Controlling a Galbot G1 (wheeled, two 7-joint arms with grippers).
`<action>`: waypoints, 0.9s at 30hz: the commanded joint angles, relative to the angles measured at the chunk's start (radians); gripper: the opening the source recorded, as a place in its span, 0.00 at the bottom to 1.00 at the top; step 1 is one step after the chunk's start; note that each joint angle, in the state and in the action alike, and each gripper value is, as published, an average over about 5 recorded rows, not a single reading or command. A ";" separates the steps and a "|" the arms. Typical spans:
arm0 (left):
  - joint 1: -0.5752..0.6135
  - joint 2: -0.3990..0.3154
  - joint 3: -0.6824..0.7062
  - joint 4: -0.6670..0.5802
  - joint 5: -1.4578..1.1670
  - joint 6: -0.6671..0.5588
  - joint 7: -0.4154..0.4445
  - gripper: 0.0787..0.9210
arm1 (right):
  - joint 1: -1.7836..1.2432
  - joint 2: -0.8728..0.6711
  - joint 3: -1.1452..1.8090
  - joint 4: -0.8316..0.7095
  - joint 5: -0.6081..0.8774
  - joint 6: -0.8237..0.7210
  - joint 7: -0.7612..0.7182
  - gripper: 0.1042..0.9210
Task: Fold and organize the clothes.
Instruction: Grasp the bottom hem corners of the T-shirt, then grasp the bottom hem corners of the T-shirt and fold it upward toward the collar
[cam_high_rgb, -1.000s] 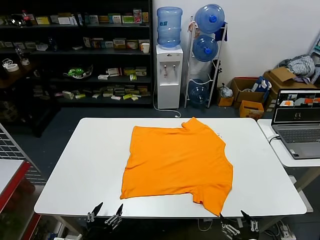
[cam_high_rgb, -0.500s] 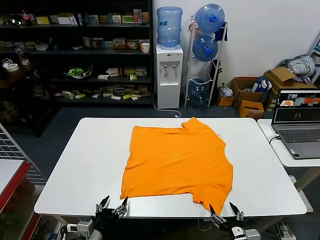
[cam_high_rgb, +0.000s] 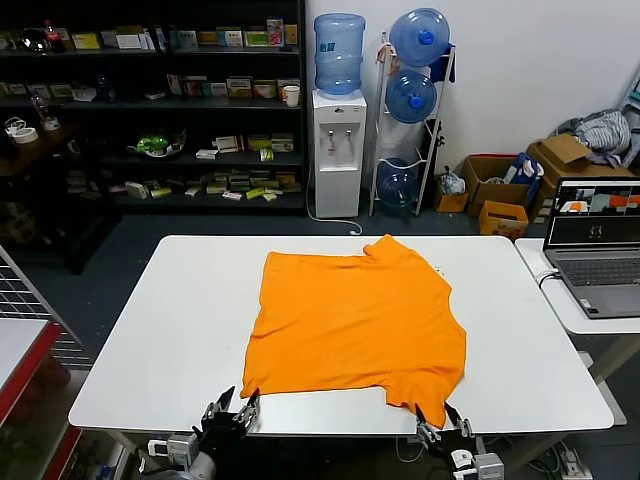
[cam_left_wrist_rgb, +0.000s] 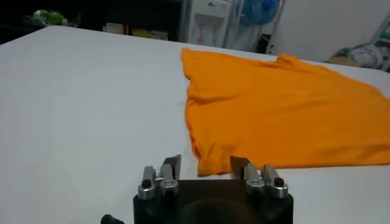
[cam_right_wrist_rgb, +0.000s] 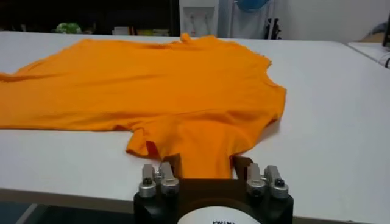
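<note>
- On the white table, an orange T-shirt is spread flat near the middle, reaching toward the near edge.
- Behind the table, dark shelves, a water dispenser and a rack of blue bottles are seen; a laptop sits on a side table at the right.
- The left hand is held at the near edge, fingers parted, just before the shirt's near-left hem corner.
- The right hand is held likewise, open, at the near-right sleeve.
- The shirt's long axis runs left to right, collar at the right end.
</note>
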 joint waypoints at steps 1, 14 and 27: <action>-0.013 -0.005 0.017 0.021 0.008 -0.005 0.000 0.49 | 0.003 0.004 -0.011 -0.007 -0.008 0.020 0.006 0.41; 0.061 0.045 -0.005 -0.061 0.002 -0.071 -0.003 0.06 | -0.118 -0.040 -0.005 0.094 0.031 0.131 0.013 0.03; 0.256 0.200 -0.044 -0.304 -0.163 -0.035 -0.092 0.02 | -0.376 -0.108 0.049 0.266 0.037 0.219 0.042 0.03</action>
